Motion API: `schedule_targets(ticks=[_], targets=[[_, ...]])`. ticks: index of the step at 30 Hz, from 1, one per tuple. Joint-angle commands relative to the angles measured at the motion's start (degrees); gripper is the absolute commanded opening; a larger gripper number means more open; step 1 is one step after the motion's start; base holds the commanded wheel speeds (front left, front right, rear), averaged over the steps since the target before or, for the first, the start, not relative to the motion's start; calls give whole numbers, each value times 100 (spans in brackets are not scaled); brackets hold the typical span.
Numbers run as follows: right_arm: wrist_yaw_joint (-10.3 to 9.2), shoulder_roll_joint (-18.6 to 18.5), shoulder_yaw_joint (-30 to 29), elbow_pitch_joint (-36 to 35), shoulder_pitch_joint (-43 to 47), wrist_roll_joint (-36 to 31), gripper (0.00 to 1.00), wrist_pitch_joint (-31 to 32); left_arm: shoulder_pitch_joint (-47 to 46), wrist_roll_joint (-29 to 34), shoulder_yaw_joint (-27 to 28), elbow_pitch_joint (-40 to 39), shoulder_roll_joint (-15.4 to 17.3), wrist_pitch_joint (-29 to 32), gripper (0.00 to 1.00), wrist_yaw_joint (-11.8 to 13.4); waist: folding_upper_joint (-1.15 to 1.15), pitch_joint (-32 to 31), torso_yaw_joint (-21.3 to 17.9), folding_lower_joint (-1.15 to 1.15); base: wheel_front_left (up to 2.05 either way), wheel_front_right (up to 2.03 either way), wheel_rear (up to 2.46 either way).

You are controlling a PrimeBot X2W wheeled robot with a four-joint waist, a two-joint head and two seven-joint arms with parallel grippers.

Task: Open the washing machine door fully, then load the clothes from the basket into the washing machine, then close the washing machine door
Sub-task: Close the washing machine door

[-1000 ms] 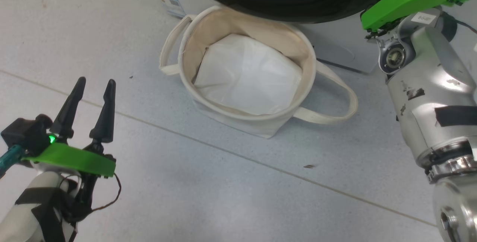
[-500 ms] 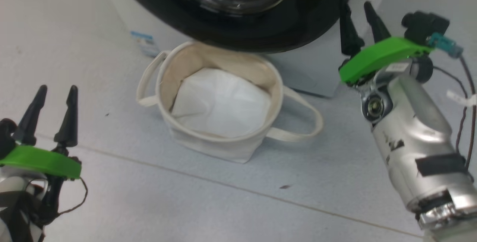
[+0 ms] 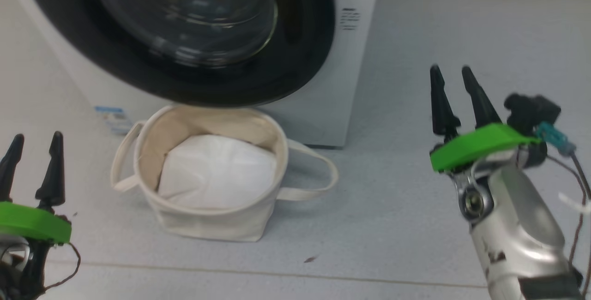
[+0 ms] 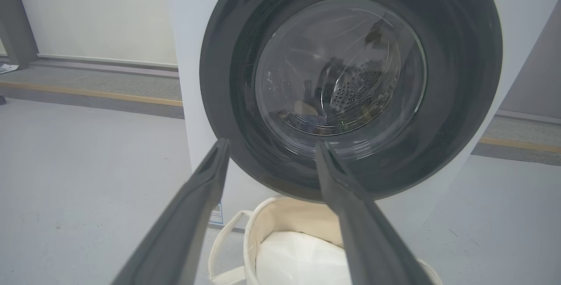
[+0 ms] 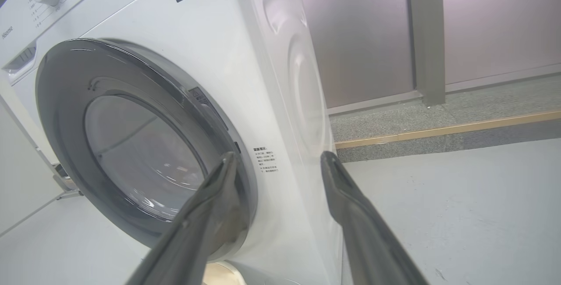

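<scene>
— Camera has tipped up since a second ago, we take it: the washing machine door (image 3: 304, 55) now shows most of its glass (image 3: 194, 14), where we had only its lower rim?

— We agree. And the right gripper (image 3: 449, 67), whose fingers were cut off by the top edge then, now stands at the right, well apart from the washing machine (image 3: 355, 83), its fingers spread on nothing. The left gripper (image 3: 37, 135) is at the lower left as before, likewise spread and bare.

— Where do we put the basket (image 3: 212, 224)?

— On the floor (image 3: 415, 226), just before the machine, under the door's lower rim, with a plain white pad (image 3: 217, 177) in it. The door lies flush to the front.

— And the room?

— Pale grey speckled floor with a thin seam (image 3: 277, 273). In the wrist views a grey kerb (image 5: 438, 142) with a tan strip runs along the wall (image 5: 363, 35).

— Materials?

— Glossy black rim, bulging clear glass, soft cream canvas with two looped handles (image 3: 318, 171). Behind the glass we see dim shapes (image 4: 307, 114), but what they are we cannot tell.
</scene>
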Motion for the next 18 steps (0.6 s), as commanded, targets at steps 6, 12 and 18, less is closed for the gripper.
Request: schedule_targets(ticks=[6,12,18], targets=[[1,113,-74,-852,734,-252,100,-26,26,-115,360,-206,439,28,100,101,0,-361,-551,0,0,0,0],[1,113,-274,-1584,1497,-457,100,305,286,-83,221,-267,551,181,100,130,0,-566,-865,0,0,0,0],[1,113,-489,-2081,1902,-572,100,536,407,-147,225,-293,565,257,100,209,0,-648,-979,0,0,0,0]])
